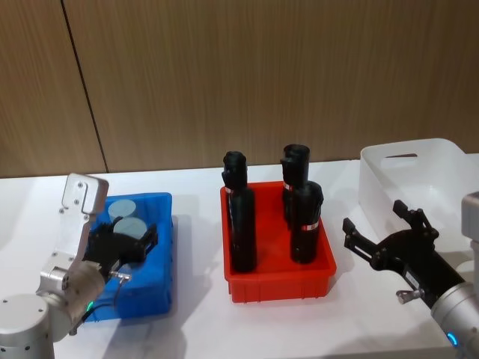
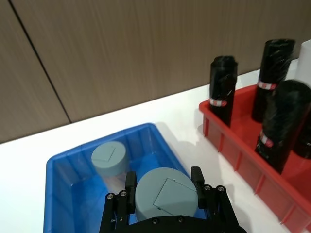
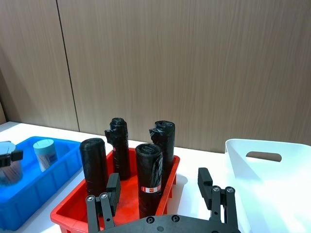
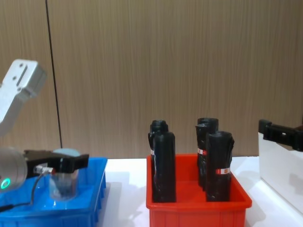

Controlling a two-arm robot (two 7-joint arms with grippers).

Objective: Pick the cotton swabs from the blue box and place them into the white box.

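Note:
The blue box (image 1: 156, 263) sits at the table's left with two cotton swab jars in it. My left gripper (image 1: 129, 238) is shut on the nearer jar (image 2: 165, 195) at its pale lid, one finger on each side. Whether that jar is off the box floor I cannot tell. The other jar (image 2: 110, 158) stands free behind it toward the back wall. From the chest view the held jar (image 4: 63, 182) shows side-on under the left gripper (image 4: 61, 163). The white box (image 1: 434, 161) is at the far right. My right gripper (image 1: 374, 218) hovers open and empty just left of it.
A red bin (image 1: 281, 284) with several tall black rolls (image 1: 241, 224) stands in the middle, between the blue box and the white box (image 3: 272, 145). Bare white table lies between the bins and along the front. A wood-panel wall closes the back.

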